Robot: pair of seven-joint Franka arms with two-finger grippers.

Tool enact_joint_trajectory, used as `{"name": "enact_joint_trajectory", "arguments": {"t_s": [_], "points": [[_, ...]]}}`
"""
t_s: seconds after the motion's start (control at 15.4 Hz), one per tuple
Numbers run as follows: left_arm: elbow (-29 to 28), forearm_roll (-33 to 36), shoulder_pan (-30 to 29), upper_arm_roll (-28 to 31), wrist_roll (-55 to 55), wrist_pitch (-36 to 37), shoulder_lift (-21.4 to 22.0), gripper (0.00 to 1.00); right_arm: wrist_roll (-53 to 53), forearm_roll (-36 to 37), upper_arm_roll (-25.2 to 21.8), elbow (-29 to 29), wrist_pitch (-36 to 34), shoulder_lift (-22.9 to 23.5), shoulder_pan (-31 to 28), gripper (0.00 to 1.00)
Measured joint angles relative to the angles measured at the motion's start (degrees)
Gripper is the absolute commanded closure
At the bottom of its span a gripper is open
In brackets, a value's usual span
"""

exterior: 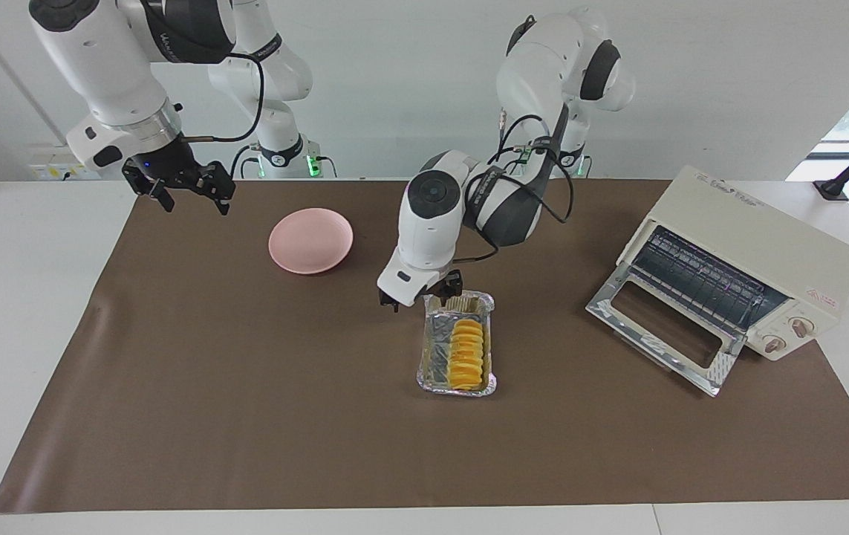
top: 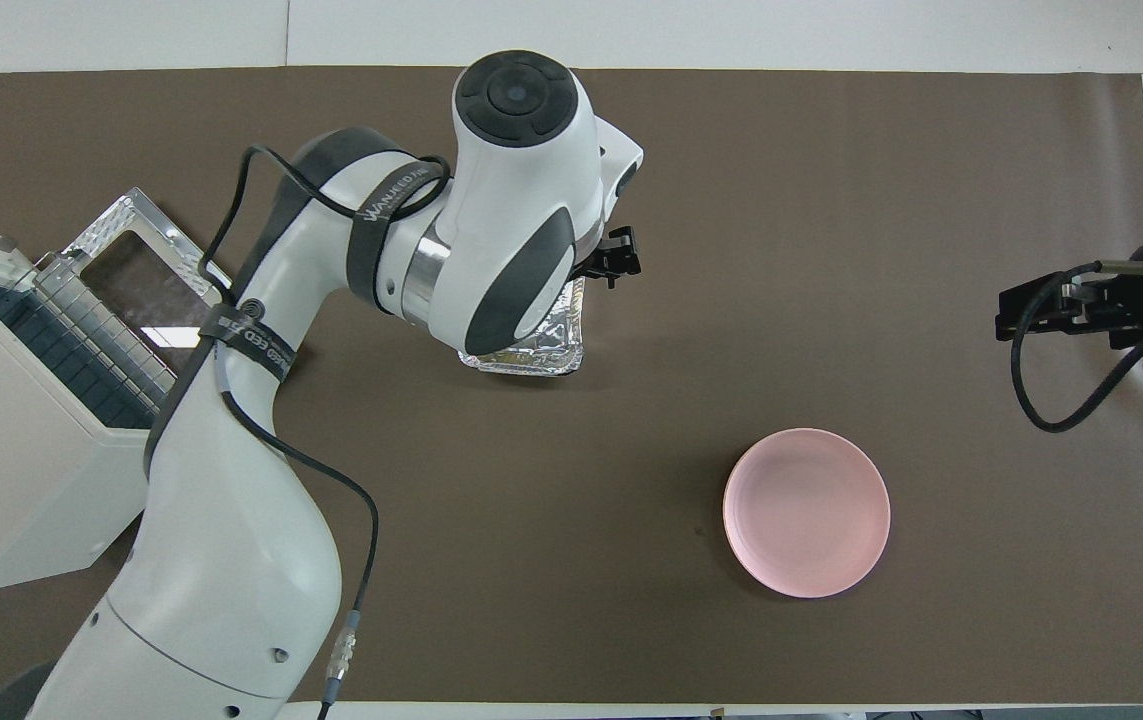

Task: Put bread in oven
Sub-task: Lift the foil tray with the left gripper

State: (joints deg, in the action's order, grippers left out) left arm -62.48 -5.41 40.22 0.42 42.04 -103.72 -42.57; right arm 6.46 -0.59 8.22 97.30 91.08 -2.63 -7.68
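The bread [exterior: 466, 355], a ridged golden-yellow loaf, lies in a silver foil tray [exterior: 435, 355] at the middle of the table. In the overhead view my left arm hides the bread and only the tray's end [top: 541, 352] shows. My left gripper [exterior: 424, 297] is open and empty, low over the tray's end nearer to the robots; it also shows in the overhead view [top: 619, 262]. The cream-white oven [exterior: 758, 245] stands at the left arm's end of the table with its glass door [exterior: 665, 327] dropped open; it also shows in the overhead view [top: 21, 450]. My right gripper [exterior: 192, 202] waits open and empty, raised over the right arm's end of the table.
A pink plate [exterior: 310, 240] lies empty on the brown mat, nearer to the robots than the tray and toward the right arm's end; it also shows in the overhead view [top: 806, 512]. The oven's open door lies on the mat between the oven and the tray.
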Motion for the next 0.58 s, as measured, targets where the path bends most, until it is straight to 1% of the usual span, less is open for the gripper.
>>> {"name": "enact_joint_trajectory", "arguments": {"t_s": [0.19, 0.52, 0.58], "points": [[0.0, 0.0, 0.4, 0.6, 0.3, -4.2, -2.1, 0.00, 0.0, 0.0, 0.0, 0.0, 0.0, 0.0, 0.0, 0.00], [0.0, 2.5, 0.3, 1.2, 0.3, -4.5, -2.2, 0.00, 0.0, 0.0, 0.0, 0.0, 0.0, 0.0, 0.0, 0.00], [-0.1, 3.2, 0.3, 1.1, 0.3, -4.5, -2.3, 0.03, 0.0, 0.0, 0.0, 0.0, 0.0, 0.0, 0.0, 0.00]]}}
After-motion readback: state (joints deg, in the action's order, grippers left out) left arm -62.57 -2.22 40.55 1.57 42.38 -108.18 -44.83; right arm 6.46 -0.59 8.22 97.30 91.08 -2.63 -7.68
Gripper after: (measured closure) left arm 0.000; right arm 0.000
